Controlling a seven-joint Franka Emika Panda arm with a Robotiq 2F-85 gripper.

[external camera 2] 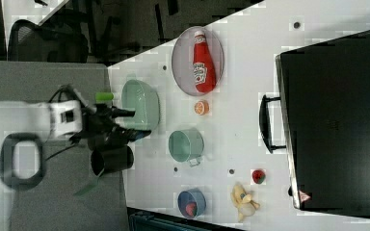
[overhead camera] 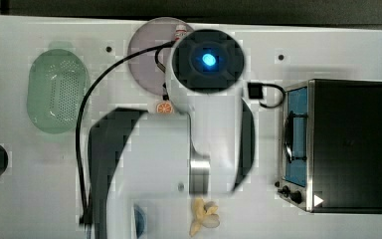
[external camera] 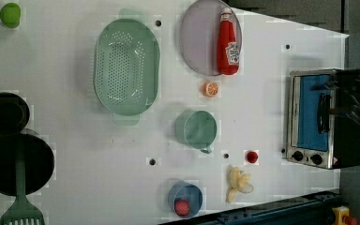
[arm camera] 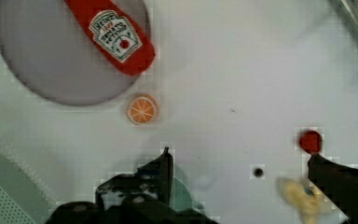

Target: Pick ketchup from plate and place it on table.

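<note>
Lying lengthwise along the plate (arm camera: pixel 51 65) edge, the ketchup (arm camera: pixel 114 37) sits beyond the wide-open, empty claw (arm camera: pixel 237 163).

In the top view the arm (overhead camera: pixel 179 149) hides most of the ketchup (overhead camera: pixel 180 32).

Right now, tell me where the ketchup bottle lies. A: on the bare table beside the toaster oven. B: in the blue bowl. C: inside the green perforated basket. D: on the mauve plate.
D: the ketchup bottle lies flat on the plate, its base end reaching the rim near the orange slice.
</note>
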